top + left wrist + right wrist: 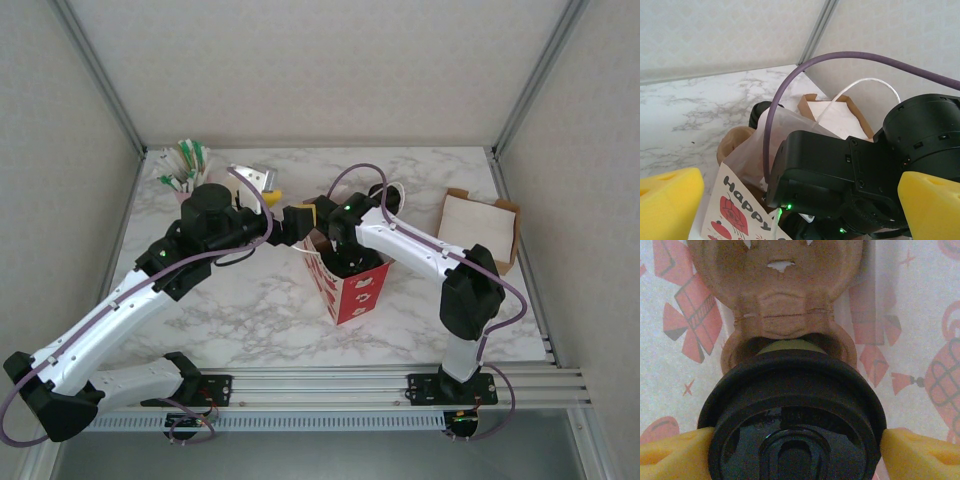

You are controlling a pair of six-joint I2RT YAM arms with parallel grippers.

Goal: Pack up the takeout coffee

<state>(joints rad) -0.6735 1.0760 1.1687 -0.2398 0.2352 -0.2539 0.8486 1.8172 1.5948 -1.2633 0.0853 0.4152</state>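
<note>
The takeout coffee [795, 405] stands upright inside the red-and-white gift bag [352, 290], its black lid toward the right wrist camera and a sliver of olive-green body above the lid. It sits in a brown pulp cup carrier [775, 305] on the bag's floor. My right gripper [797, 450] reaches down into the bag, and its yellow pads [675, 452] lie against the lid's rim on both sides. My left gripper [800, 197] hovers open at the bag's left upper edge [298, 216], yellow fingers [667, 200] wide apart, nothing between them but the right arm's wrist beyond.
A cardboard tray [478, 228] with white paper lies at the right. A holder of green-and-white sticks [185, 165] stands at the back left. The bag's white handle [865, 85] stands up behind the right arm.
</note>
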